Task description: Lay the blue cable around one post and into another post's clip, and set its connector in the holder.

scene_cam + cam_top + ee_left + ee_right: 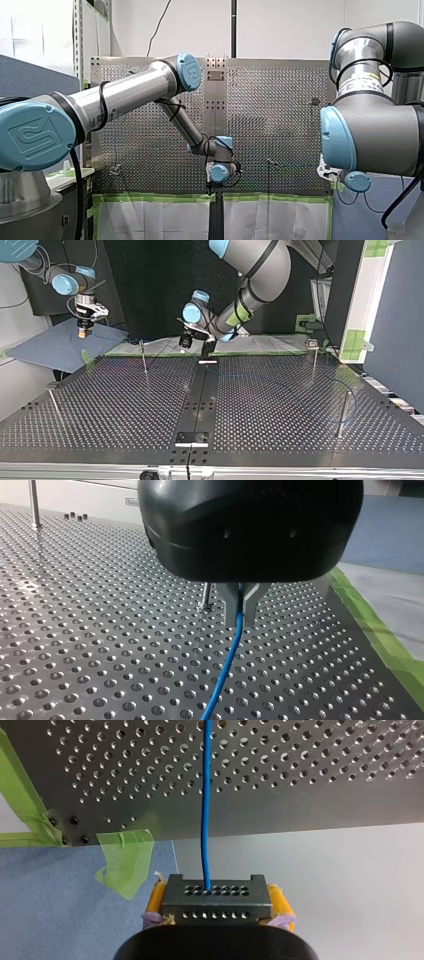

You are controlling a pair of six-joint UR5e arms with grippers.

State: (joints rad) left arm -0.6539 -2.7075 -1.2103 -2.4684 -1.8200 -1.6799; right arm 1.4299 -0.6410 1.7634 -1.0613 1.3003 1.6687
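Note:
The blue cable (227, 665) runs out from between the metal fingers of my left gripper (241, 620), which is shut on it just above the perforated table (100, 645), beside a thin post (205, 596). In the top view my left gripper (207, 350) hangs at the table's far edge near the middle. Off the table's corner, my right gripper (216, 892) is shut with its yellow pads (156, 897) on a dark grey connector (216, 901), and the cable (206, 795) leads from it over the table edge. The right gripper (84, 333) stands over a blue sheet (60, 347).
Thin posts stand on the table in the top view: one at far left of centre (144, 360), one with a clip on top at far right (313, 357), one at near right (344, 412), one at near left (55, 405). A black block (191, 438) sits at the near edge's middle.

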